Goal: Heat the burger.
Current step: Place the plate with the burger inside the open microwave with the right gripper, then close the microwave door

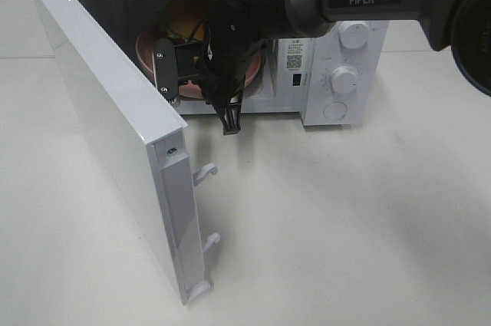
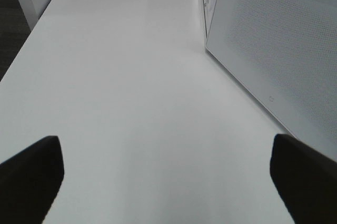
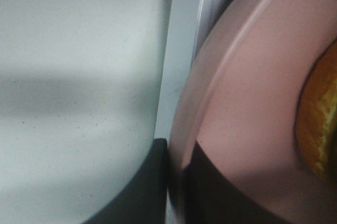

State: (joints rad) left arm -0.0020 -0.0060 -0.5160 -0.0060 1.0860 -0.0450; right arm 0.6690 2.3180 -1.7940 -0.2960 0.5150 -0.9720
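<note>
The burger (image 1: 184, 18), golden-brown on top, sits on a pink plate (image 1: 148, 50) inside the open microwave (image 1: 322, 100). My right gripper (image 1: 180, 77) reaches in through the opening from the right. In the right wrist view the right gripper (image 3: 176, 182) is shut on the plate (image 3: 247, 103) at its rim, one dark finger (image 3: 139, 192) outside the rim and the other over the plate's inside. The burger's bun (image 3: 320, 124) shows at that view's edge. My left gripper (image 2: 168, 182) hangs open over bare table with nothing between its fingers; it is out of the exterior high view.
The microwave door (image 1: 107, 103) stands swung wide to the left, its latch hooks (image 1: 205, 175) pointing out. Its dotted face (image 2: 279, 50) is close beside my left gripper. Two knobs (image 1: 345, 79) are on the panel at the right. White table (image 1: 345, 218) stretches in front.
</note>
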